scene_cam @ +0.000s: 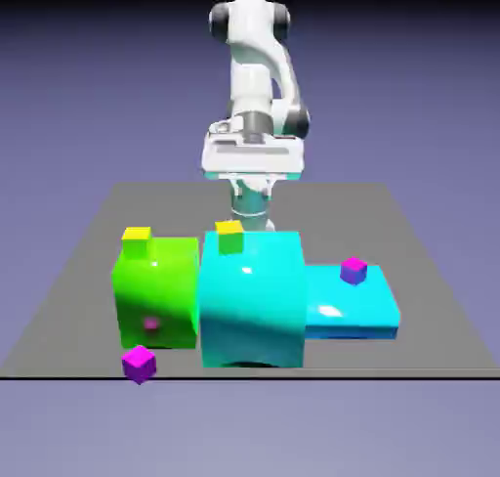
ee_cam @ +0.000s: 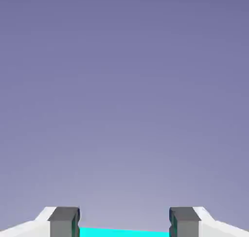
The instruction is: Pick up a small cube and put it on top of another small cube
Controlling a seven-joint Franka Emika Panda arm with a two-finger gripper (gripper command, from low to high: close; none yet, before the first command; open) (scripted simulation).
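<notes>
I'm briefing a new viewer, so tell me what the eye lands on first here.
The big cyan block dominates the middle of the exterior view, with a glossy green block to its left. Next come two small magenta cubes: one at the table's near edge, the other at the flat blue block on the right.

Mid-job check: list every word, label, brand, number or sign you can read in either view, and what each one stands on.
None that can be read: no word, label, brand, number or sign shows in either view.
The arm, the cubes and the big blocks show no lettering, only plain color and bright glare spots.
</notes>
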